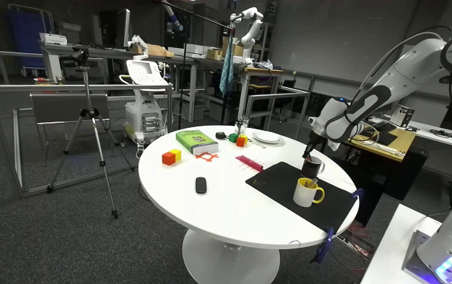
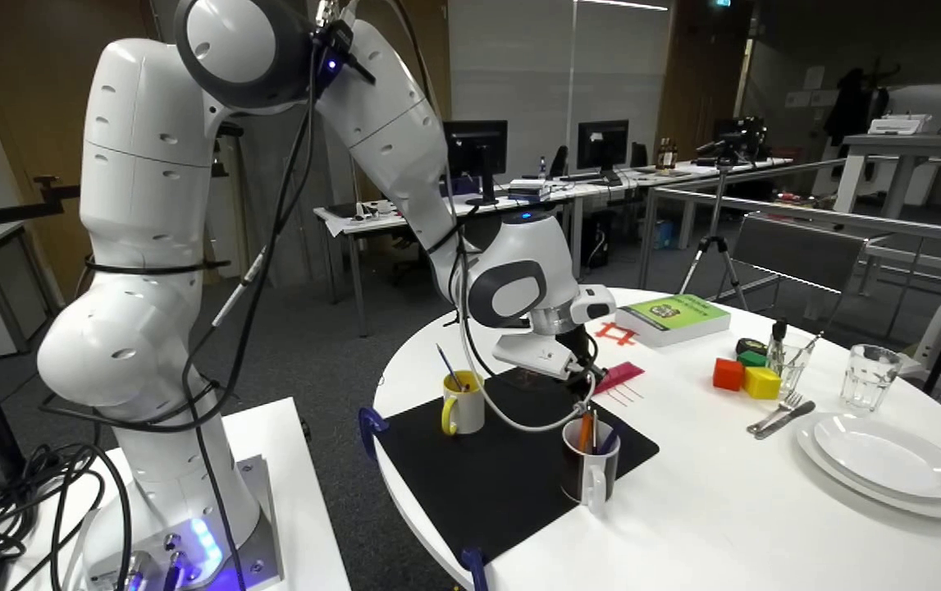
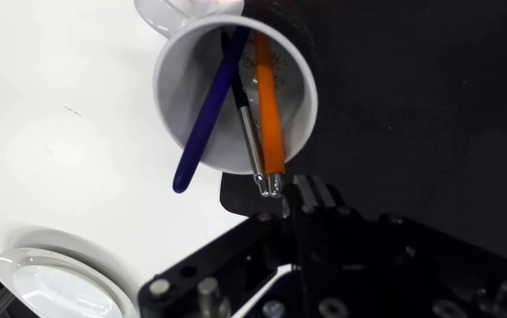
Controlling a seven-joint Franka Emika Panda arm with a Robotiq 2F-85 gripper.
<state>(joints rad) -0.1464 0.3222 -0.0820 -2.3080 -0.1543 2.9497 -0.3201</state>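
The dark mug (image 3: pixel 226 121) is white inside, its pens (image 3: pixel 268 106) orange, navy and black-and-silver.

Dark script, too unclear to quote, marks the inside of a mug (image 3: pixel 226 132); lettering on a green book (image 2: pixel 675 316) and gold markings on a black mat (image 1: pixel 279 189) are likewise illegible.

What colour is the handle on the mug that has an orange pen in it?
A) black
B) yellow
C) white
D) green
C) white: in an exterior view, the dark mug with the orange pen sticking out has a white handle, while the yellow-handled mug stands apart from it.
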